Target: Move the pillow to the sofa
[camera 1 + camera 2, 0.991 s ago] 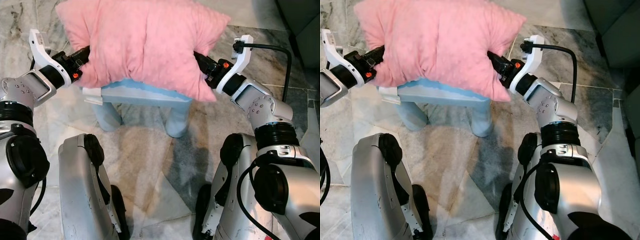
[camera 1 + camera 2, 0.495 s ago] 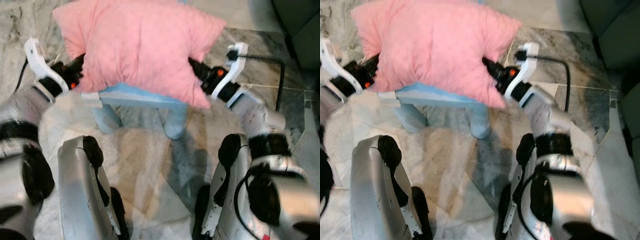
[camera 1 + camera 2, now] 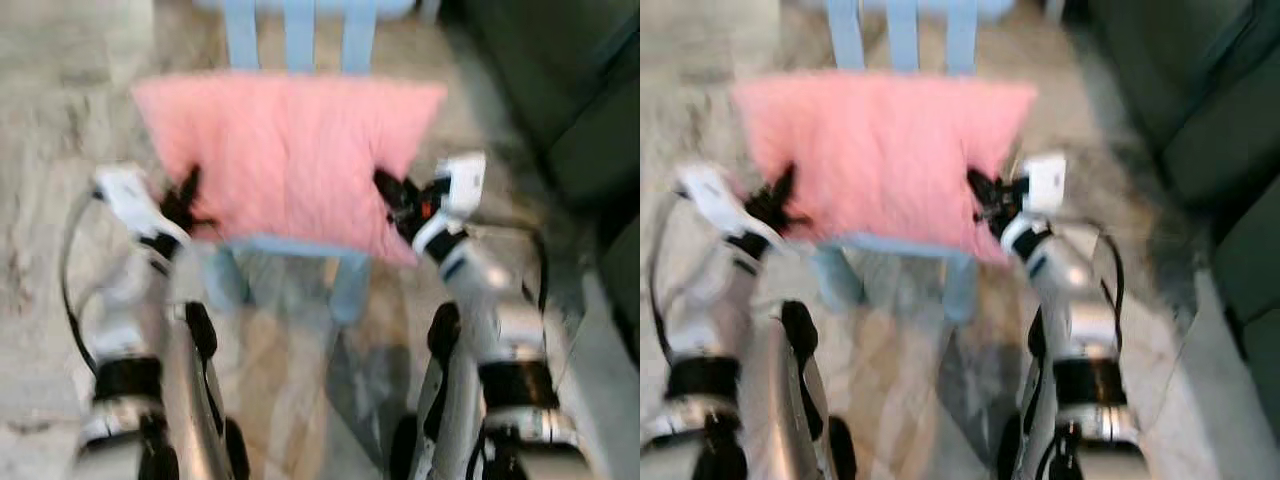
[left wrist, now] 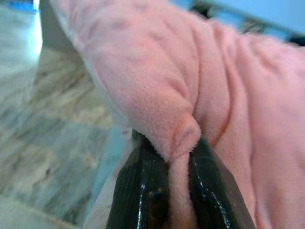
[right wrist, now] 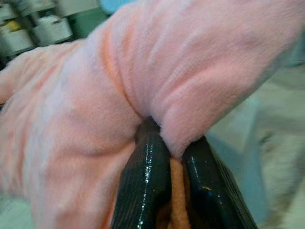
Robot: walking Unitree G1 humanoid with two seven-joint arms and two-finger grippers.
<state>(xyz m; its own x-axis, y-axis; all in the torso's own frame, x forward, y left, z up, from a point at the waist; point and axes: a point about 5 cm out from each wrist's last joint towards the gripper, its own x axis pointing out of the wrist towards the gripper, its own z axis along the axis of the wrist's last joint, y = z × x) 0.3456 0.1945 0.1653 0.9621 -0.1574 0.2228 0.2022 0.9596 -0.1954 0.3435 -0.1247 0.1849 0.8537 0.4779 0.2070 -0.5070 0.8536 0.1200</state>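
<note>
A pink plush pillow point(image 3: 290, 155) hangs between my two arms, over the seat of a light blue chair point(image 3: 300, 255). My left gripper point(image 3: 188, 195) is shut on the pillow's left edge, with a fold of pink fabric point(image 4: 178, 143) pinched between its black fingers point(image 4: 143, 191). Shut on the right edge is my right gripper point(image 3: 392, 198), its fingers point(image 5: 150, 176) clamped around a fold point(image 5: 171, 124). The dark green sofa point(image 3: 560, 110) stands at the right. Both eye views are blurred.
The chair's slatted back point(image 3: 298, 35) rises behind the pillow, its legs point(image 3: 350, 285) below. Marble floor point(image 3: 60, 150) spreads to the left and under me. My silver legs point(image 3: 190, 400) show at the bottom of the eye views.
The camera has tilted up and blurred, bringing the chair back and more of the sofa into view. The pillow appears raised off the seat, still gripped on both sides.
</note>
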